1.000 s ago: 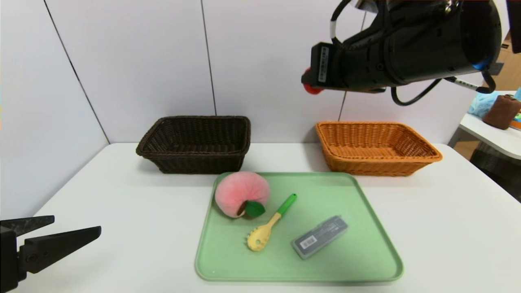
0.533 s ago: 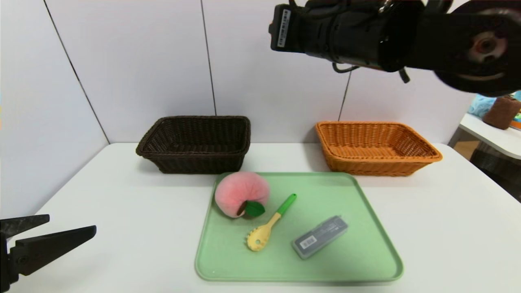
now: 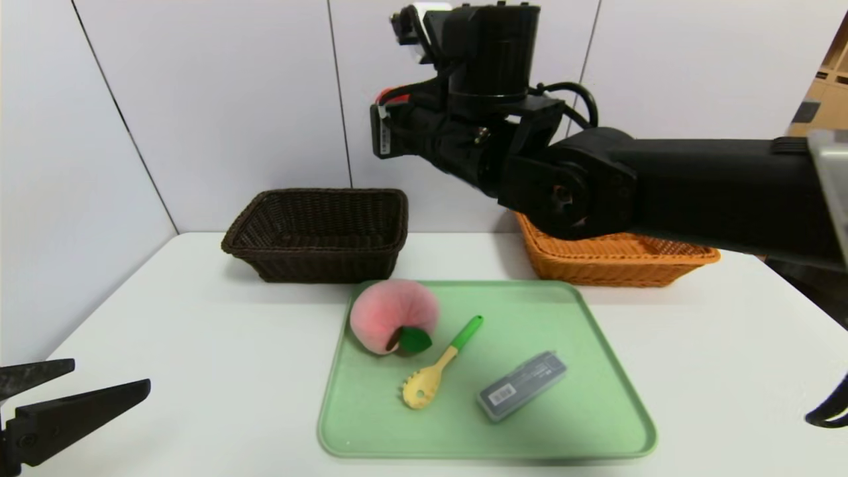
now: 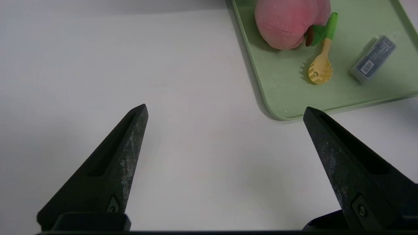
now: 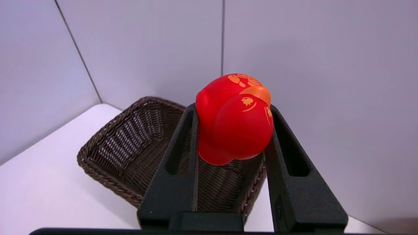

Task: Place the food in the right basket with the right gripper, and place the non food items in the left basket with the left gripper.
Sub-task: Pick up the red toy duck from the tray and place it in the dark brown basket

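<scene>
My right gripper (image 5: pixel 232 107) is shut on the small red duck toy (image 5: pixel 236 130), held high in the air, with the dark brown left basket (image 5: pixel 124 147) below and beyond it. In the head view the right arm's wrist (image 3: pixel 464 132) hides the duck, up above the gap between the baskets. The plush peach (image 3: pixel 392 315), the yellow spoon with green handle (image 3: pixel 437 370) and the grey case (image 3: pixel 522 385) lie on the green tray (image 3: pixel 596 424). The orange right basket (image 3: pixel 583 265) is partly covered by the arm. My left gripper (image 3: pixel 66 391) hangs open at the near left, holding nothing.
The dark basket (image 3: pixel 318 232) stands at the back left against the wall, its inside showing nothing. The left wrist view shows bare white table (image 4: pixel 196 163) between the open fingers and the tray's corner (image 4: pixel 277 111) close by. The right arm spans the right half of the scene.
The right arm has swung leftward from above the orange basket toward the dark basket, still gripping the duck. The left gripper has hardly moved.
</scene>
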Motion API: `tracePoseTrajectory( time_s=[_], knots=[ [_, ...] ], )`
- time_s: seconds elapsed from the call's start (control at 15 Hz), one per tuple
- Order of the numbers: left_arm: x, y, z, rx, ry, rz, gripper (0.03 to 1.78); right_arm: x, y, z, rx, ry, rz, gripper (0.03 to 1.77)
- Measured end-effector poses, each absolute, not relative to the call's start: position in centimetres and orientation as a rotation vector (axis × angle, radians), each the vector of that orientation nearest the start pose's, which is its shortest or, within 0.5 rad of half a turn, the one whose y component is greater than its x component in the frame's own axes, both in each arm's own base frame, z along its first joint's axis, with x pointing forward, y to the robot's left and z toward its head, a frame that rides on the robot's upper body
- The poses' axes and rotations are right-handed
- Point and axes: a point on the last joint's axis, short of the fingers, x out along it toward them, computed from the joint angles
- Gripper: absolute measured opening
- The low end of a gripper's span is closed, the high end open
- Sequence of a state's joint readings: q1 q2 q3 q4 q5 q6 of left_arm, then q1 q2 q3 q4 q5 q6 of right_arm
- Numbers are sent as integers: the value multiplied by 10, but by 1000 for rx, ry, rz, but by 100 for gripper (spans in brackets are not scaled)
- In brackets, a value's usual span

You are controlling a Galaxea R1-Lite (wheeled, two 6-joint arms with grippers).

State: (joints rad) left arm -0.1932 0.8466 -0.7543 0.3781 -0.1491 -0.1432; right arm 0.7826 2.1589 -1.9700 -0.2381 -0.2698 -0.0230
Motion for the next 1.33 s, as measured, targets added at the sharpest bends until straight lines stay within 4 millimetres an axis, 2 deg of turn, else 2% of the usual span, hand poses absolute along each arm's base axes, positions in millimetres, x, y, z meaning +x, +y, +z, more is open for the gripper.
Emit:
tracePoseTrajectory(
  time_s=[0.47, 0.87, 1.33],
  knots=[
    [70, -17, 232, -127, 507, -305, 169, 348, 336, 251, -30, -1, 601, 58],
    [70, -17, 232, -125, 505, -305, 169, 363, 341, 231, -67, -50, 669, 58],
    [70, -17, 231, -123, 509, -308, 169, 380, 345, 199, -86, -12, 675, 57]
  ],
)
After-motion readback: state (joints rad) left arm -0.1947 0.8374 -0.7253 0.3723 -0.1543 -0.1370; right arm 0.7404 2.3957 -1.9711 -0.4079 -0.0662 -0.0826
